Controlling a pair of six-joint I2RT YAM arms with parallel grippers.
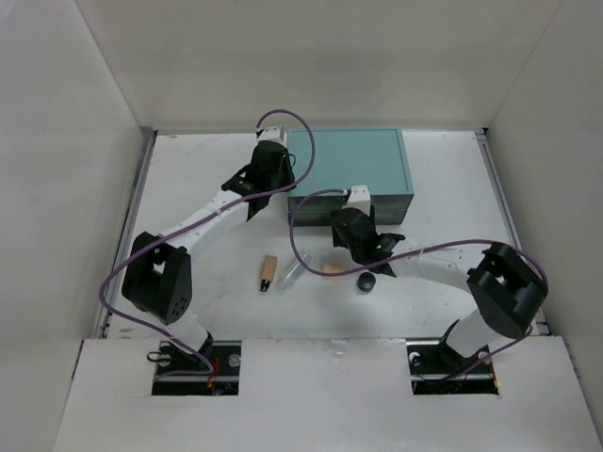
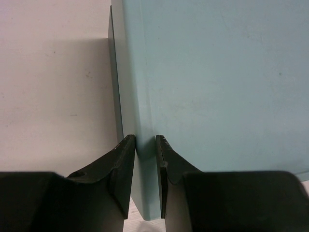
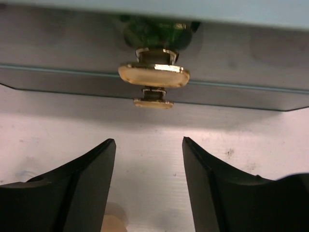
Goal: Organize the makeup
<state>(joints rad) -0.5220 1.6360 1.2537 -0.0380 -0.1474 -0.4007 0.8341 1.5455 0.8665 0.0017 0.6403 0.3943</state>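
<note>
Top view, lower middle: makeup loose on the table (image 1: 443,169) in a row: tan tube (image 1: 268,273), clear tube (image 1: 291,273), peach sponge (image 1: 332,268), black jar (image 1: 366,281). The clear tube is hard to make out against the white. The sponge is right beside the right arm, partly hidden.

Right gripper (image 3: 148,142) is just above that row, jaws well apart, nothing held. It faces the gold knob (image 3: 153,76) on the clear drawer (image 3: 241,63), no contact. Green item (image 3: 154,29) behind the drawer front is blurred, can't tell what. A peach blob at the right wrist view's bottom edge is cut off.

Left gripper (image 2: 145,140) is at the teal box (image 2: 217,72), lower left corner in the top view, fingers pinched tight on its edge. Rest of the box is out of the left wrist frame.
</note>
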